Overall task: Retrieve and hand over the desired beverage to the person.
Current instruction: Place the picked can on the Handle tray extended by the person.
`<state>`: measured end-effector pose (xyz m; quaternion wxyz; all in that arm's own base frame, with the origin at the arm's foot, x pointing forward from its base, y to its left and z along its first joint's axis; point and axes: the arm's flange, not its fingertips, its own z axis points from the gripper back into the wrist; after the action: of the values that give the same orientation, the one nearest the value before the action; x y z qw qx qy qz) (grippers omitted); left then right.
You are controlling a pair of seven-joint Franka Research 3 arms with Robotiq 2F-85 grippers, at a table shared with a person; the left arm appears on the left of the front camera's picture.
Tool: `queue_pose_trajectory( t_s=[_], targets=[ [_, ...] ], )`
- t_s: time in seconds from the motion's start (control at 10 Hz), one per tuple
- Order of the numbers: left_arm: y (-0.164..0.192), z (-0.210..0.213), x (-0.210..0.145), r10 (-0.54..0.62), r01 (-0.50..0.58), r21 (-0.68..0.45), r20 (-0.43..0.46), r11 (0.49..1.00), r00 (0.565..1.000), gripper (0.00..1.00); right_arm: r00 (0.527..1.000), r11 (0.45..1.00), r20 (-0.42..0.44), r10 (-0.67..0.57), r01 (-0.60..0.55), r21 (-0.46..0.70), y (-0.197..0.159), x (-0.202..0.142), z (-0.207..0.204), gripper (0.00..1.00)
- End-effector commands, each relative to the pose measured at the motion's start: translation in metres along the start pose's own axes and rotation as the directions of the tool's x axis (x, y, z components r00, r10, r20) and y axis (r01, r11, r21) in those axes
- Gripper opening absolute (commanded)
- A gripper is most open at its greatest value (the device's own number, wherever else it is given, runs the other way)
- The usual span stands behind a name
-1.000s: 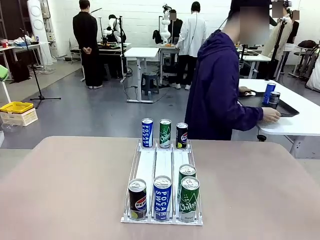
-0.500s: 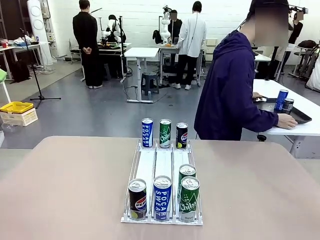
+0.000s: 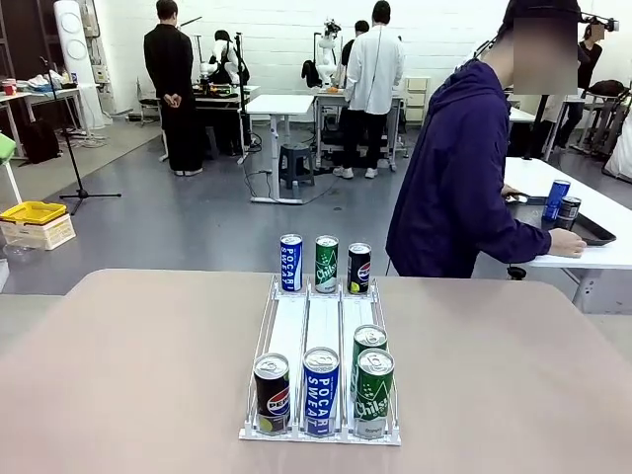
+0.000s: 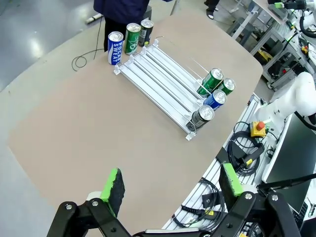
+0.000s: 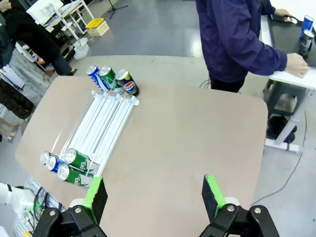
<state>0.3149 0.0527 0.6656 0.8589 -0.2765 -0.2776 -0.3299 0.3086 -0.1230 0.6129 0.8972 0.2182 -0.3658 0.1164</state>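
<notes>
Hands: left hand (image 4: 170,185) and right hand (image 5: 152,195) spread wide; cylindrical cans in wire rack (image 3: 321,331).

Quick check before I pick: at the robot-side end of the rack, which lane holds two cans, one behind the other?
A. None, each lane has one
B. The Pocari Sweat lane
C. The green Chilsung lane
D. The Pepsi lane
C: in the front view, a second green can stands right behind the front Chilsung can, while the Pepsi can and Pocari Sweat can stand alone in their lanes.

The front camera looks low across the table (image 3: 118,375) toward the person (image 3: 449,188). Both wrist cameras look down from high above. All share the can rack (image 3: 321,336).
</notes>
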Motion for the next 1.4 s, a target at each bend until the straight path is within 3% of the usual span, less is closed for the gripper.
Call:
queue_pose_trajectory(
  t_s=[0.0, 1.3],
  targets=[
    [0.0013, 0.0010, 0.0010, -0.017, 0.018, -0.018, 0.009, 1.000, 1.000, 1.00, 1.000, 1.000, 0.009, 0.004, -0.005, 0.030, -0.0012, 0.0007, -0.0023, 1.00],
    [0.0013, 0.0010, 0.0010, -0.017, 0.018, -0.018, 0.009, 1.000, 1.000, 1.00, 1.000, 1.000, 0.009, 0.004, -0.005, 0.030, -0.0012, 0.0007, -0.0023, 1.00]
  ],
)
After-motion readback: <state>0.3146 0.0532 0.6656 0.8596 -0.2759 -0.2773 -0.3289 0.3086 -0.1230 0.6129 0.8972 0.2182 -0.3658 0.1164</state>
